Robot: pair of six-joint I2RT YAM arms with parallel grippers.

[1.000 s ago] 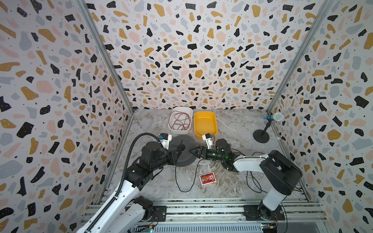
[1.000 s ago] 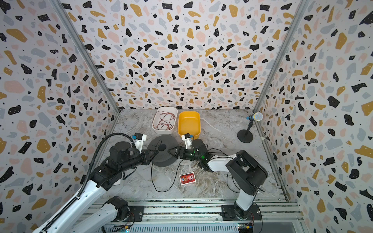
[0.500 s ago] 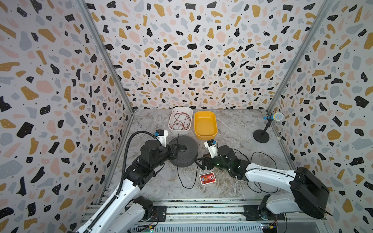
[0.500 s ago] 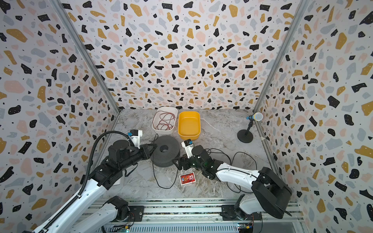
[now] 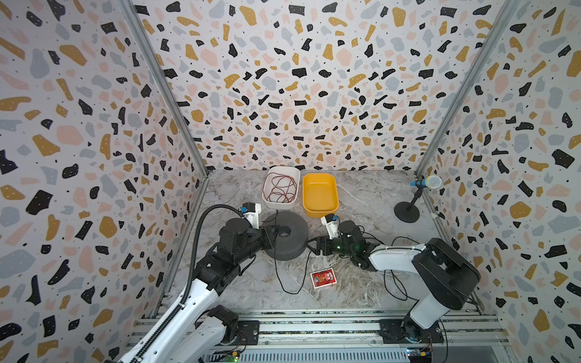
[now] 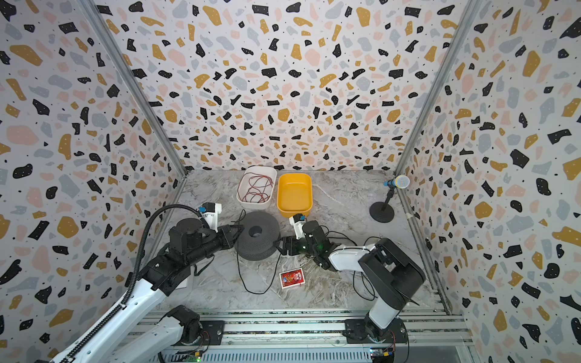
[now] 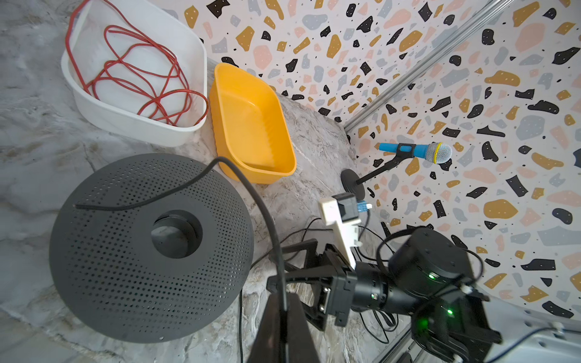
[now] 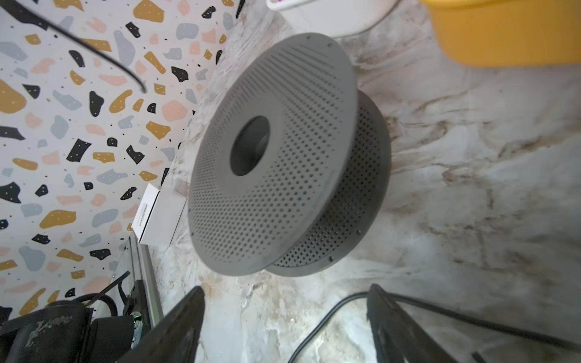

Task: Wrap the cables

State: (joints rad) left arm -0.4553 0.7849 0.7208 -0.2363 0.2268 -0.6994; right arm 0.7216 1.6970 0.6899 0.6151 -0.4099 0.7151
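Both top views show the black cable (image 5: 277, 276) looping across the counter (image 5: 361, 201) in front of the grey spool (image 5: 292, 248), with the left pincer (image 5: 276, 231) and the right pincer (image 5: 309, 246) flanking the spool. From the left wrist, the left pincer is clamped on the cable, which arcs over the spool's top. From the right wrist, the right pincer gapes wide and grips nothing, the cable lying on the counter by its fingers.

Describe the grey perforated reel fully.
The reel is a dark grey, plastic-looking spool: two round flanges dotted with small holes around a hollow hub. It lies flat on the marble table, in front of the white tub and yellow tub. No cord shows wound on it; the thin black cord arcs over its top flange from the shut left gripper. The open right gripper sits beside it.
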